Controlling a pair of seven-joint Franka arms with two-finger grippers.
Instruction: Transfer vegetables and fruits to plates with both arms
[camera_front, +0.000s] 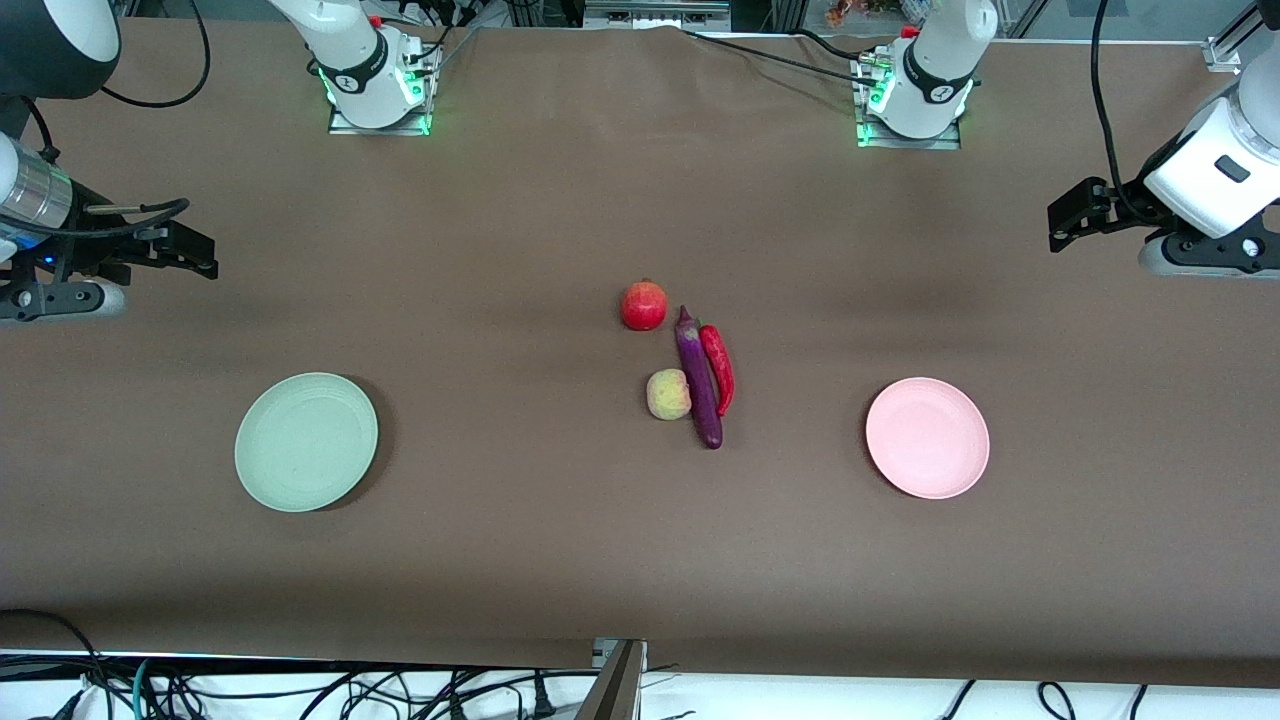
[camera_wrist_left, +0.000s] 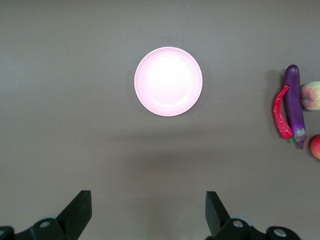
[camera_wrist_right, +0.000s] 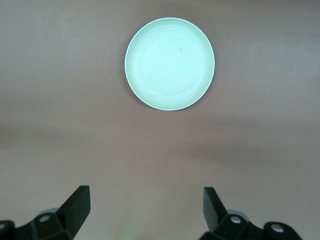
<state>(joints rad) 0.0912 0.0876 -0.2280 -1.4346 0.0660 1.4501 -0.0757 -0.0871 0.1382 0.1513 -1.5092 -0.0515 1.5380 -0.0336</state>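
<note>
Nothing is yet moved: the mint plate (camera_front: 306, 441) and pink plate (camera_front: 927, 437) lie bare nearest the camera. Between them, the eggplant (camera_front: 698, 376) is touched by the peach (camera_front: 669, 394) and chili (camera_front: 718, 366), so outer pieces are best lifted first. The pomegranate (camera_front: 643, 305) sits farther. Left gripper (camera_front: 1075, 215) and right gripper (camera_front: 185, 250) hang wide-jawed, empty, over the worktop (camera_front: 560, 200) ends, arms partly cropped.
</note>
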